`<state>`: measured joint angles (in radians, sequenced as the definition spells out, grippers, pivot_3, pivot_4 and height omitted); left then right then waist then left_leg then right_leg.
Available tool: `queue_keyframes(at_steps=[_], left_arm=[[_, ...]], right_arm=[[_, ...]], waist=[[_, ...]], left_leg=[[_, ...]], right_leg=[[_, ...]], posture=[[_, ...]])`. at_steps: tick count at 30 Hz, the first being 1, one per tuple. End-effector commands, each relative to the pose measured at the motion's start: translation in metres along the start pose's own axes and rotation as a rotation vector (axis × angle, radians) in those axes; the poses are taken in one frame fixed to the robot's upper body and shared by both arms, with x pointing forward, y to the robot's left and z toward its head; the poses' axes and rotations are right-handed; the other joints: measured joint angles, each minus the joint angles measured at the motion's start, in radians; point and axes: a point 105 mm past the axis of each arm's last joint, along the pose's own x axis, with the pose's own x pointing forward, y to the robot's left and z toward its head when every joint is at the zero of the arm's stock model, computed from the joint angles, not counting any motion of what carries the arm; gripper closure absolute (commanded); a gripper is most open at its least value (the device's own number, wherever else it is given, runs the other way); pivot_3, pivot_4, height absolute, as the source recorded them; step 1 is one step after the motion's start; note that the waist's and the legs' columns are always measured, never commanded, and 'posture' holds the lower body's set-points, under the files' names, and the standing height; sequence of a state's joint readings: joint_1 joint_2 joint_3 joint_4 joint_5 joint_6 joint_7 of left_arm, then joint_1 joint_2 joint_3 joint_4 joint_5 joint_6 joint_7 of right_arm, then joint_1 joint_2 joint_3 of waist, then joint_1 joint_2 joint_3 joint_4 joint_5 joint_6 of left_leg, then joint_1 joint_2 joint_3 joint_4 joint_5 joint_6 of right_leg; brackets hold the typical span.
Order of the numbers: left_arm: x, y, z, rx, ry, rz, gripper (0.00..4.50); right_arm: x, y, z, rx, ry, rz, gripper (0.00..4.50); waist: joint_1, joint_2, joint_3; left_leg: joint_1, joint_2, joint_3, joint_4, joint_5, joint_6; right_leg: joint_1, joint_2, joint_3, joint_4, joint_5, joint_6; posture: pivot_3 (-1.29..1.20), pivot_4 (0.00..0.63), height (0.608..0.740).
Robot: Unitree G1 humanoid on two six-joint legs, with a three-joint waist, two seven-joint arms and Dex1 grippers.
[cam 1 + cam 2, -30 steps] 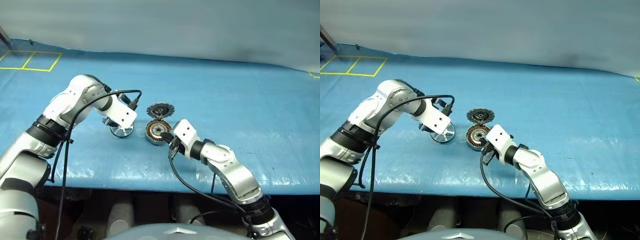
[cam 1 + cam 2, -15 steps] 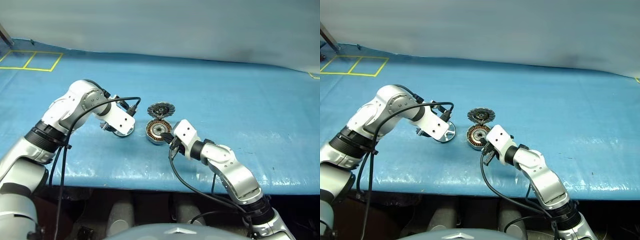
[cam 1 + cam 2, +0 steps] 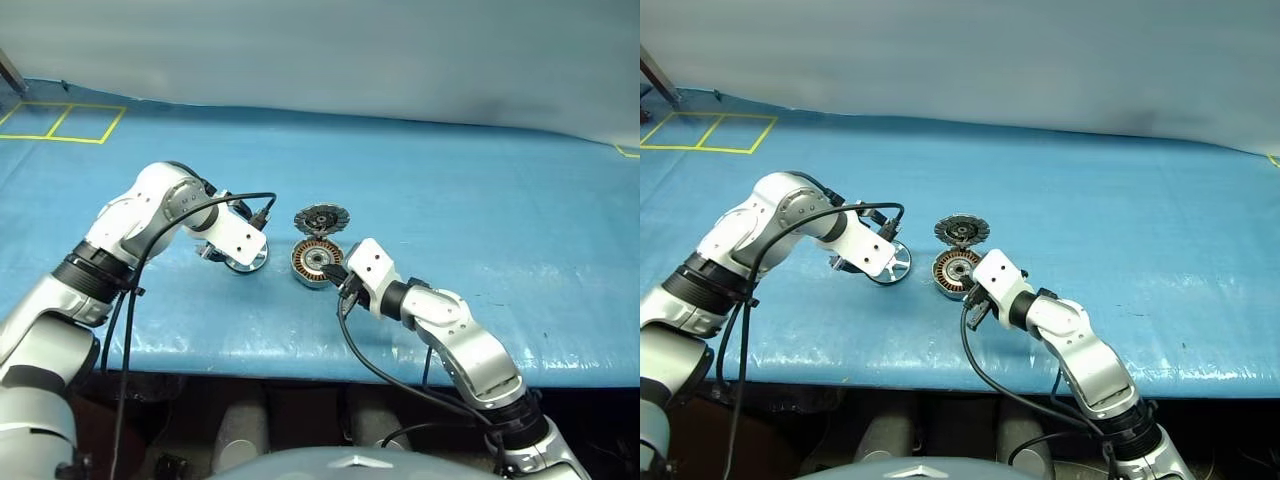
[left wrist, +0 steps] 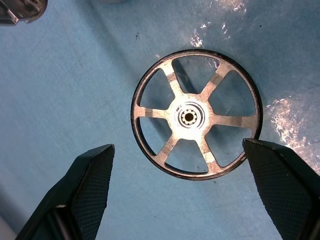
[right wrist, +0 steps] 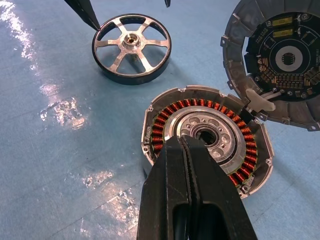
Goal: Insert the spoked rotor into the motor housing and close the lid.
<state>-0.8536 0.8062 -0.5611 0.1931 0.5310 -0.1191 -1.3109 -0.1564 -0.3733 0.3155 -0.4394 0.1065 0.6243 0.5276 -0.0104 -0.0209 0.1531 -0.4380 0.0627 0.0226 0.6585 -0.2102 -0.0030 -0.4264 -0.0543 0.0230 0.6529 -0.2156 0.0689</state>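
Zero steps done: spoked rotor (image 4: 195,120) flat on tarp just left of motor housing (image 5: 207,137), left gripper (image 4: 182,200) spread wide over it, nothing gripped. Right gripper (image 5: 187,150) closed, empty, at housing rim. Lid (image 5: 280,62) open behind housing.

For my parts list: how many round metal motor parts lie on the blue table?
3. The spoked rotor lies between the open left gripper's fingers. The motor housing is by the shut right gripper. The lid adjoins the housing.
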Motion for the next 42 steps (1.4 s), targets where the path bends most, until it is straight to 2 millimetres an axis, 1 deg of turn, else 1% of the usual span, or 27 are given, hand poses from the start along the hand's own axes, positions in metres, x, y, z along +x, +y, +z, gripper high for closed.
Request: queue_keyframes(at_steps=[1, 6, 9, 11, 14, 17, 21, 23, 24, 26, 31, 32, 33, 42], left_arm=[[-0.002, 0.008, -0.004, -0.008, 0.018, 0.037, 0.04], [0.005, 0.008, -0.009, -0.039, 0.017, 0.034, 0.04], [0.007, 0.009, -0.01, -0.051, 0.018, 0.04, 0.64], [0.008, 0.009, -0.011, -0.056, 0.021, 0.041, 1.25], [0.008, 0.007, -0.011, -0.054, 0.024, 0.033, 1.25], [0.009, 0.006, -0.011, -0.055, 0.021, 0.035, 1.76], [0.01, 0.004, -0.011, -0.053, 0.021, 0.02, 1.76], [0.011, 0.003, -0.012, -0.053, 0.021, 0.017, 2.08], [0.011, 0.002, -0.012, -0.055, 0.021, 0.016, 2.32], [0.012, 0.001, -0.013, -0.056, 0.025, 0.013, 2.96], [0.015, -0.005, -0.015, -0.055, 0.029, -0.017, 2.96], [0.016, -0.005, -0.016, -0.056, 0.029, -0.019, 3.28], [0.017, -0.005, -0.015, -0.059, 0.027, -0.014, 3.49], [0.022, -0.015, -0.017, -0.071, 0.03, -0.053, 3.49]], right_arm=[[-0.003, -0.003, 0.01, -0.01, -0.037, -0.015, 4.5], [-0.003, -0.002, 0.011, -0.009, -0.039, -0.016, 4.5], [-0.002, -0.002, 0.011, -0.008, -0.041, -0.016, 4.5], [-0.003, -0.002, 0.011, -0.008, -0.04, -0.017, 4.5], [-0.002, -0.003, 0.011, -0.007, -0.04, -0.021, 4.5], [-0.002, -0.003, 0.011, -0.006, -0.04, -0.023, 4.5], [-0.002, -0.003, 0.01, -0.005, -0.04, -0.027, 4.5], [-0.002, -0.004, 0.01, -0.005, -0.04, -0.031, 4.5], [-0.002, -0.004, 0.01, -0.004, -0.04, -0.033, 4.5], [-0.002, -0.005, 0.01, -0.004, -0.04, -0.036, 4.5], [-0.002, -0.006, 0.011, -0.003, -0.043, -0.045, 4.5], [-0.002, -0.006, 0.011, -0.003, -0.043, -0.046, 4.5], [-0.002, -0.006, 0.011, -0.003, -0.044, -0.047, 4.5], [-0.001, -0.005, 0.012, -0.007, -0.049, -0.049, 4.5]], waist=[[0.0, 0.0, 0.0], [0.0, 0.0, 0.0], [0.0, 0.0, 0.0], [-0.001, 0.0, 0.0], [-0.001, 0.0, 0.0], [-0.001, 0.0, 0.0], [0.0, 0.0, 0.0], [-0.001, 0.0, 0.0], [-0.001, 0.0, 0.0], [-0.001, 0.0, 0.0], [-0.001, 0.0, 0.0], [-0.001, 0.0, 0.0], [-0.001, 0.0, 0.0], [-0.001, 0.0, 0.0]], left_leg=[[0.0, 0.0, 0.0, 0.001, 0.0, 0.0], [0.002, 0.0, 0.0, 0.003, 0.0, 0.0], [0.003, 0.0, 0.0, 0.003, 0.001, 0.001], [0.003, 0.0, 0.0, 0.003, 0.001, 0.001], [0.003, 0.0, 0.0, 0.003, 0.001, 0.001], [0.003, 0.0, 0.0, 0.003, 0.001, 0.001], [0.003, 0.0, 0.0, 0.003, 0.001, 0.001], [0.003, 0.0, 0.0, 0.003, 0.001, 0.001], [0.003, 0.0, 0.0, 0.003, 0.001, 0.001], [0.003, 0.0, 0.0, 0.003, 0.001, 0.001], [0.003, 0.0, 0.0, 0.003, 0.001, 0.001], [0.003, 0.0, 0.0, 0.003, 0.001, 0.001], [0.003, 0.0, 0.0, 0.003, 0.001, 0.001], [0.003, 0.0, 0.0, 0.003, 0.001, 0.001]], right_leg=[[0.0, 0.0, 0.0, 0.001, 0.0, 0.0], [0.0, 0.0, 0.001, 0.007, -0.001, 0.0], [0.0, 0.0, 0.001, 0.008, -0.001, -0.001], [0.0, 0.0, 0.001, 0.008, -0.001, -0.001], [0.0, 0.0, 0.001, 0.008, -0.001, -0.001], [0.0, 0.0, 0.001, 0.008, -0.001, -0.001], [0.0, 0.0, 0.001, 0.008, -0.001, -0.001], [0.0, 0.0, 0.002, 0.008, -0.001, -0.001], [0.0, 0.0, 0.001, 0.008, -0.001, -0.001], [0.0, 0.0, 0.002, 0.008, -0.001, -0.001], [0.0, 0.0, 0.002, 0.008, -0.001, -0.001], [0.0, 0.0, 0.002, 0.008, -0.001, -0.001], [0.0, 0.0, 0.002, 0.008, -0.001, -0.001], [0.0, 0.0, 0.001, 0.008, -0.001, -0.001]], posture=[[0.0, 0.15, 0.74], [0.0, 0.15, 0.74], [0.0, 0.15, 0.74], [0.0, 0.15, 0.74], [0.0, 0.15, 0.74], [0.0, 0.15, 0.74], [0.0, 0.15, 0.74], [0.0, 0.15, 0.74], [0.0, 0.15, 0.74], [0.0, 0.15, 0.74], [0.0, 0.15, 0.74], [0.0, 0.15, 0.74], [0.0, 0.15, 0.74], [0.0, 0.15, 0.74]])
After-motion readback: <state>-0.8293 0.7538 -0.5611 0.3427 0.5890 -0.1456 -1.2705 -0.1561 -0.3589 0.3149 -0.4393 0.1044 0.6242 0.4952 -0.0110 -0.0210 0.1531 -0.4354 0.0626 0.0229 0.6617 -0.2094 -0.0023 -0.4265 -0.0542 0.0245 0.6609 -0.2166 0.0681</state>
